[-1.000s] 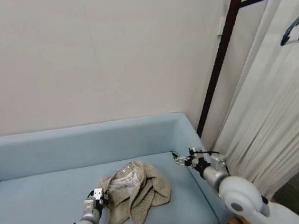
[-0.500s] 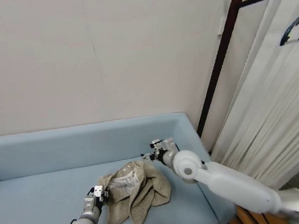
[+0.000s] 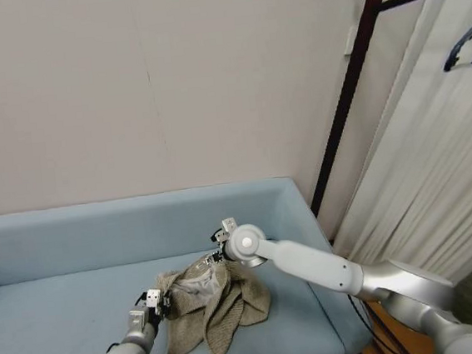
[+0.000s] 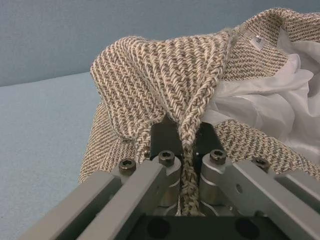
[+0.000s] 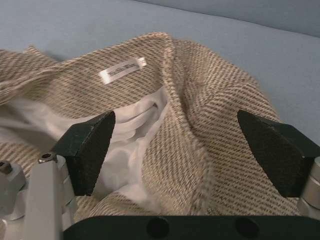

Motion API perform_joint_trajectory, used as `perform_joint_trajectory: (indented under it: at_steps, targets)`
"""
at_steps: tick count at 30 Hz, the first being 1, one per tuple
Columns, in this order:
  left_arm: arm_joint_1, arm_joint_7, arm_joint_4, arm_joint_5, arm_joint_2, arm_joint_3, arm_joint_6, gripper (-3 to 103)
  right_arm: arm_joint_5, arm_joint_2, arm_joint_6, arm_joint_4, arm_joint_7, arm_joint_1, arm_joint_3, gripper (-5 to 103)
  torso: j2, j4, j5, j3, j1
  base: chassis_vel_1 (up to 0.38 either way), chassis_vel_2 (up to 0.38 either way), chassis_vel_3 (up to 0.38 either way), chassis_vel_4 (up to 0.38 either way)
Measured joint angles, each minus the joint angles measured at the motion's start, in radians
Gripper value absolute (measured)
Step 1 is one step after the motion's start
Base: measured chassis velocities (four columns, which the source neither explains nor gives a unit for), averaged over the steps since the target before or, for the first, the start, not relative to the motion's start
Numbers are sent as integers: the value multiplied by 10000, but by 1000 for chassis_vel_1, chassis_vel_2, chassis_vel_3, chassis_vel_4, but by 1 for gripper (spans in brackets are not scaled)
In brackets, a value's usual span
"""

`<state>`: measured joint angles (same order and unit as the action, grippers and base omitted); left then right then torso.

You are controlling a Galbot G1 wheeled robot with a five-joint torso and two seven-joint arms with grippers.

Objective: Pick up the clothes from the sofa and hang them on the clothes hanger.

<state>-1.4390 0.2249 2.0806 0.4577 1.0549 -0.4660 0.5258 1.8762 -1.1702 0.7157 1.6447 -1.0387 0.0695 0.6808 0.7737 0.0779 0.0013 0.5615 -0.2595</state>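
Observation:
A beige tweed jacket (image 3: 215, 304) with a white lining lies crumpled on the light blue sofa (image 3: 58, 328). My left gripper (image 3: 159, 304) sits at the jacket's left edge, shut on its braided hem (image 4: 189, 150). My right gripper (image 3: 219, 251) hovers just above the jacket's collar (image 5: 172, 70), fingers (image 5: 90, 150) spread wide open with the cloth between and below them. The white label (image 5: 122, 70) shows inside the collar. A dark clothes rack (image 3: 351, 74) stands to the right of the sofa, with a blue hanger (image 3: 466, 44) on it.
A beige wall rises behind the sofa. A white curtain (image 3: 422, 201) hangs at the right behind the rack. The sofa's right armrest (image 3: 314, 245) lies under my right arm. Open cushion stretches to the left of the jacket.
My right arm has swung left from the sofa's right end over to the jacket's collar. The left gripper has stayed on the hem.

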Motion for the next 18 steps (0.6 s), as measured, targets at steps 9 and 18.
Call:
perform_joint_trajectory:
  at_steps: [9, 18]
  targets:
    - [54, -87, 31, -52, 57, 42, -8, 3, -67, -35, -8, -103, -26, 268, 255, 80, 0, 0, 1, -1, 0, 0, 0, 0, 0]
    - [118, -140, 67, -62, 125, 69, -8, 3, -126, -104, 0, -313, -35, 247, 591, 79, 0, -1, 1, -1, 1, 0, 0, 0, 0]
